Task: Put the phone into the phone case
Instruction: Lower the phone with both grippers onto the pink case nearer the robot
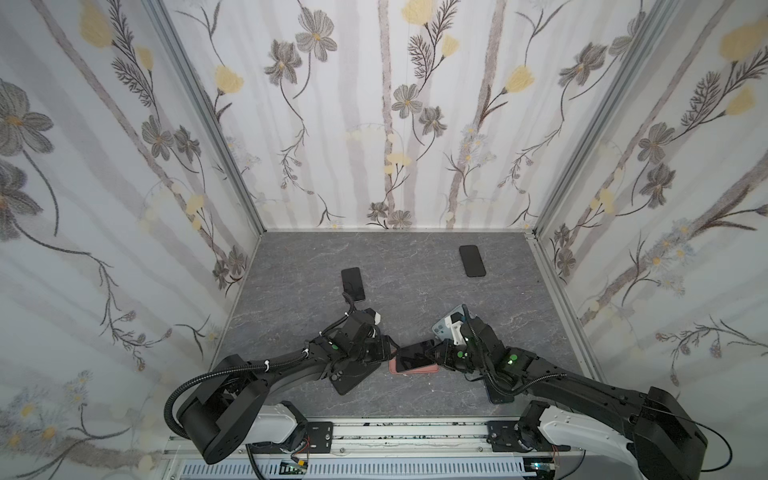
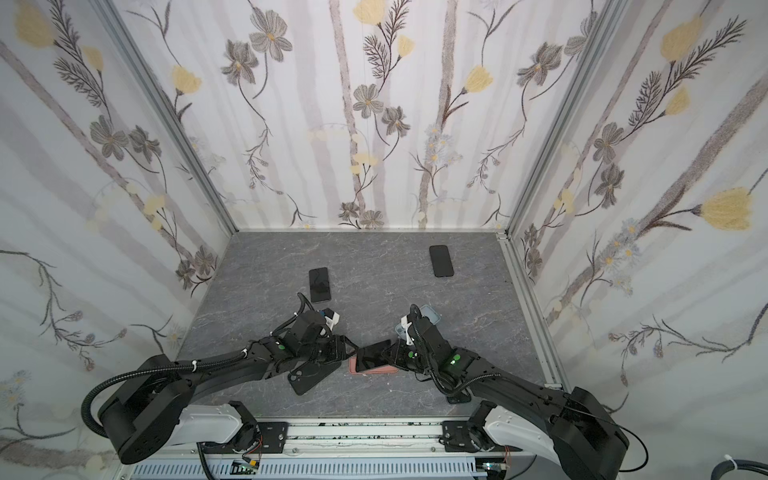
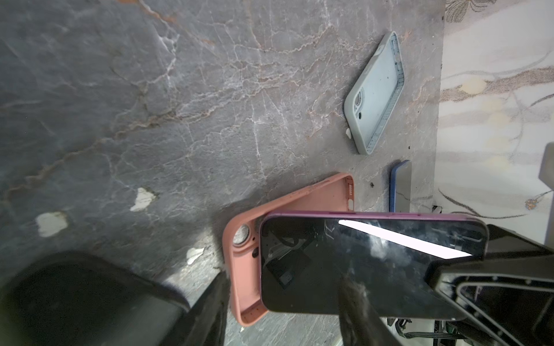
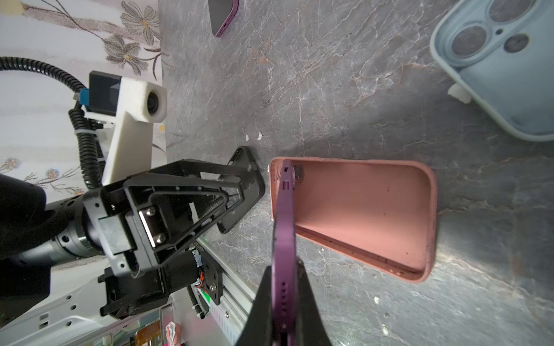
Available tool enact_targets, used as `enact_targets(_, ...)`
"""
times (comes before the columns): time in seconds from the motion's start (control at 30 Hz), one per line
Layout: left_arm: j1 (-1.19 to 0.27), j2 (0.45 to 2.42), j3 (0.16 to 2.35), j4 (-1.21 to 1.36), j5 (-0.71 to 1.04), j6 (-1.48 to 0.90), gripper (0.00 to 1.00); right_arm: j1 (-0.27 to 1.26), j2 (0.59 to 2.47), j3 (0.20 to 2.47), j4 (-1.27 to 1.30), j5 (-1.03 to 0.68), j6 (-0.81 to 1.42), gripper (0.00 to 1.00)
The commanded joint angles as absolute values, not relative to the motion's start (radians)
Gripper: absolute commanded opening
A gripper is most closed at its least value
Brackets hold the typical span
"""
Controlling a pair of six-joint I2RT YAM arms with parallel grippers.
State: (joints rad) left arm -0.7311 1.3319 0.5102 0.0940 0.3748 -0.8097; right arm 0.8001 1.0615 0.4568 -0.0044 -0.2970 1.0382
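- Now my right gripper (image 4: 284, 269) pinches the purple phone (image 3: 359, 263) by one end.
- Its other end dips, tilted, into the pink phone case (image 4: 359, 209).
- My left gripper (image 1: 386, 351) has its jaws apart, by the case.

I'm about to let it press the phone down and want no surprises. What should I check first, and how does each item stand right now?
1. Right gripper shut on the purple phone: ok.
2. Pink case lying flat, open side up: ok.
3. Phone's free end tucked in at the case's camera-hole end: ok.
4. Phone fully seated: not ok, the gripped end is raised.
5. Left gripper bracing the case: not ok, it is open and grips nothing.
6. Phone's long edges lined up with the case walls: cannot tell.
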Motion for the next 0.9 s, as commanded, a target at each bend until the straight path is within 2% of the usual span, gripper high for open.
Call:
enact_targets(0.0,-0.730,1.352,0.509,0.133,0.374,-0.807,0.55,0.777,1.070,0.454,0.075,-0.329,1.011,0.00)
enact_targets(0.4,-0.730,1.437,0.517,0.181,0.425,-0.810,0.53,0.726,1.090,0.408,0.101,-0.383,0.989,0.00)
enact_targets(0.87,-0.731,1.514,0.532,0.224,0.471,-0.810,0.52,0.672,1.097,0.280,0.245,-0.444,0.966,0.00)
